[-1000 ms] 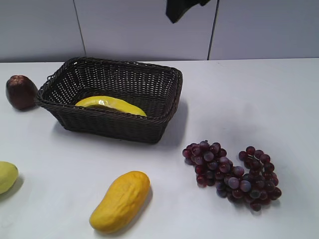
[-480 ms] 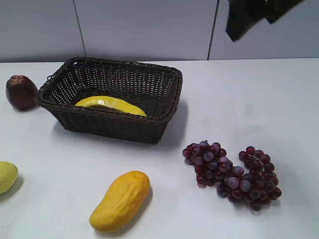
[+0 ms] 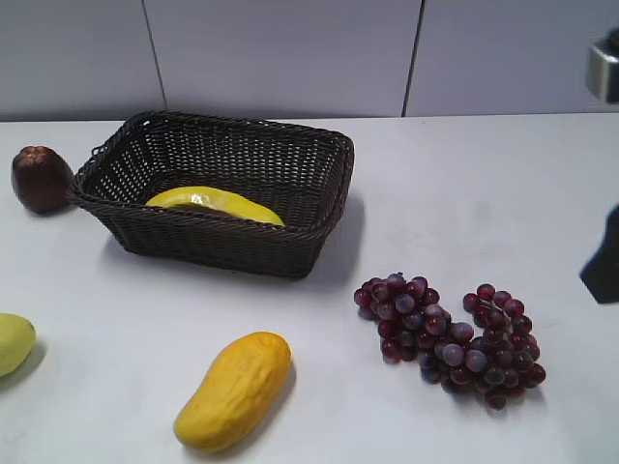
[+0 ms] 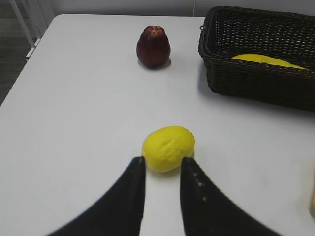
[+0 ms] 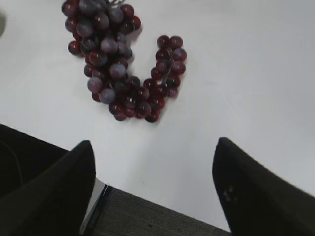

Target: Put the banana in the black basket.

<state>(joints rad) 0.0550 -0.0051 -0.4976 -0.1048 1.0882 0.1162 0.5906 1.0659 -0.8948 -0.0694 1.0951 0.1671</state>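
The banana [image 3: 218, 203] lies inside the black basket [image 3: 222, 246] at the back left of the table, against its near wall. Both also show at the top right of the left wrist view: banana [image 4: 268, 60], basket [image 4: 246, 83]. My left gripper [image 4: 162, 161] is slightly open and empty, its tips well above the table. My right gripper [image 5: 153, 145] is wide open and empty, above the table's front edge, far from the basket. A dark part of the right arm [image 3: 604, 266] shows at the right edge of the exterior view.
A fat yellow-orange mango-like fruit [image 3: 235, 389] lies front centre. A pale yellow-green fruit [image 3: 12, 343] is at the left edge, also in the left wrist view [image 4: 168, 147]. A dark red fruit [image 3: 41, 179] sits left of the basket. Purple grapes [image 3: 450, 333] lie front right.
The right arm has swung from above the basket's far side to the right and down, to the right edge of the exterior view. The banana and basket have not moved.
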